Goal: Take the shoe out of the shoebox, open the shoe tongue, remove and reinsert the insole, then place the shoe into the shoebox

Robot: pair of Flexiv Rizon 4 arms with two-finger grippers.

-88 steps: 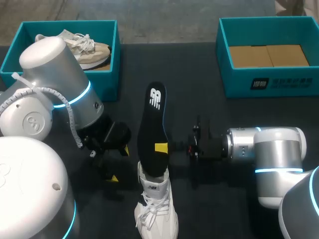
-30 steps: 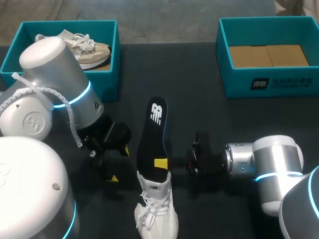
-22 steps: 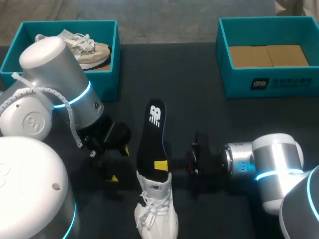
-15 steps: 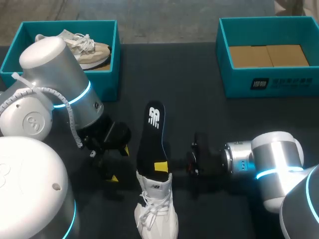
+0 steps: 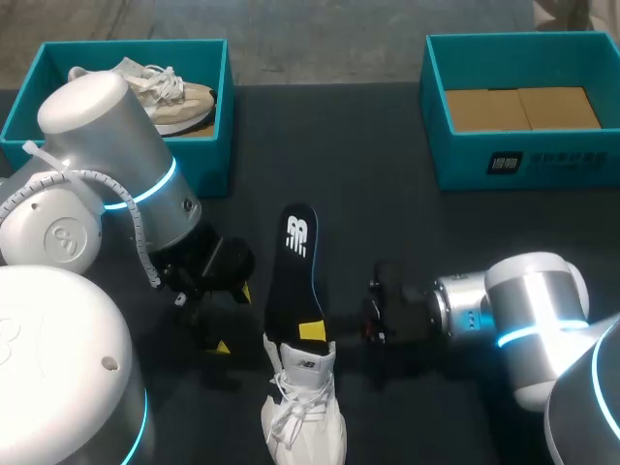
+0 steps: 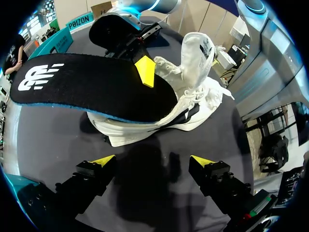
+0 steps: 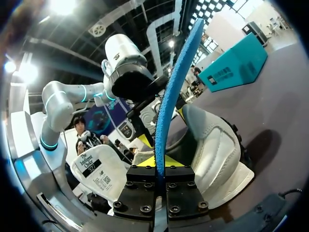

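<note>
Insole (image 5: 294, 276), logo-end away from me, in grip of right pincer (image 5: 312, 332); left pincer (image 6: 153, 160) agape.

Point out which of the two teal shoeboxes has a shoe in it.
The far-left shoebox: a beige sneaker lies inside it. The far-right shoebox shows only its brown cardboard floor.

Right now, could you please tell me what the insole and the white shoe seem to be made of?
The insole looks like foam under a matte black fabric top: blue edge, gentle bow. The white shoe seems smooth leather or synthetic, softly creased, with woven laces.
</note>
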